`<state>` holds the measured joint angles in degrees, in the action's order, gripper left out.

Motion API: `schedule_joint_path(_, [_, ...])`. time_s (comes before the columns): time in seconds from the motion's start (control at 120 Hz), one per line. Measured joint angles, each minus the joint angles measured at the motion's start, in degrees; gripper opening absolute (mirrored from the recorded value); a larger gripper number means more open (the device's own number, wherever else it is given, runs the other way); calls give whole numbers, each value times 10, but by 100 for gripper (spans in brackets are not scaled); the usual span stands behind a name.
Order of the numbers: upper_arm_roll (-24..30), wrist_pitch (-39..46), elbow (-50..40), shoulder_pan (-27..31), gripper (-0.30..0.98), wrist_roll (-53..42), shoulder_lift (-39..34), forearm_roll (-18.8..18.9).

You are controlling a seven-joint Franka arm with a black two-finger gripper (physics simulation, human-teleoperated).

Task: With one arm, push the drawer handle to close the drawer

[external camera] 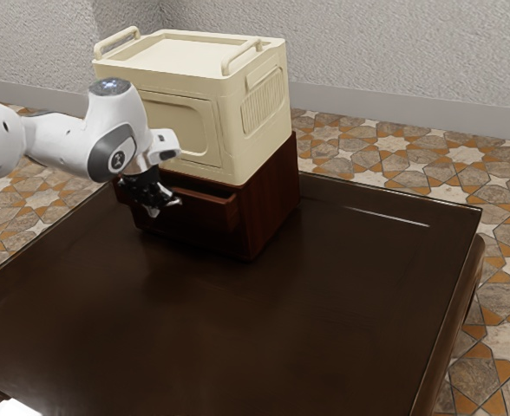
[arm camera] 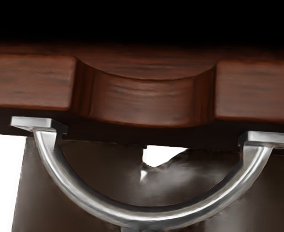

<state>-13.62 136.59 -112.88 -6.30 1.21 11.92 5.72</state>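
Hanging at open drawer's [arm camera: 35,82] handle [arm camera: 154,217]

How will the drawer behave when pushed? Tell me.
The drawer looks wooden and stiff, so it should move as one piece. Its smooth, curved metal handle probably won't flex but might be slippery. The cabinet, bearing a cream box, seems unlikely to tip.

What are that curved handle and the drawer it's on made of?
The handle looks like polished metal, perhaps steel: it is silvery with bright highlights. The drawer seems to be reddish-brown wood, or a wood-look finish, with faint grain streaks and a slight sheen.
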Motion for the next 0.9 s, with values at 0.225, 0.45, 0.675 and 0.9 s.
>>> schedule_joint_path(0.225, [1,-14,58,2,-10,-15,45,-9])
schedule_joint_path(0.45, [14,-19,95,8,-10,-30,73,-14])
schedule_joint_path(0.675, [21,-27,-169,11,-3,-20,-196,-55])
schedule_joint_path(0.9, [60,-213,-89,-16,42,18,-353,-73])
